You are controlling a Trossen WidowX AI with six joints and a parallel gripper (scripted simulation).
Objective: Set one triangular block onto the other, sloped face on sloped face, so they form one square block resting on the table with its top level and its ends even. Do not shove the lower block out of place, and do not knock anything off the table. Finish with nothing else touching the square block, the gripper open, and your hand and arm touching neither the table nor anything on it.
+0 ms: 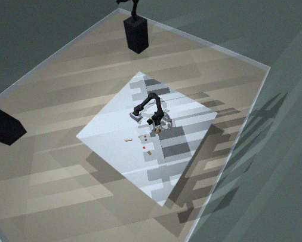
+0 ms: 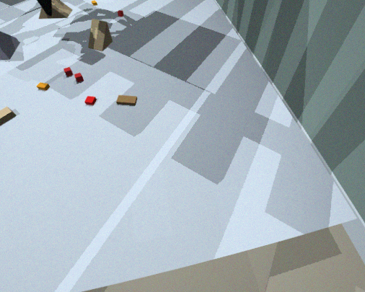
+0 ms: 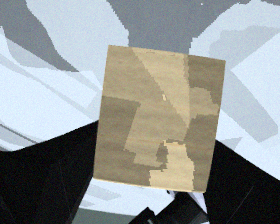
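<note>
Wrist view, item one: your end effector (image 3: 153, 160) is clamped on one wedge (image 3: 159, 118) above the counter (image 2: 168, 197); second wedge (image 2: 99, 34) stands just beside, so stacking, release remain.

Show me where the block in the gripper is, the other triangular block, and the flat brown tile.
Gripped triangular block (image 3: 159, 118): wrist view, middle of its tan face.
Free triangular block (image 2: 99, 34): exterior view, its front face.
Flat brown tile (image 2: 127, 99): exterior view, its top.
</note>
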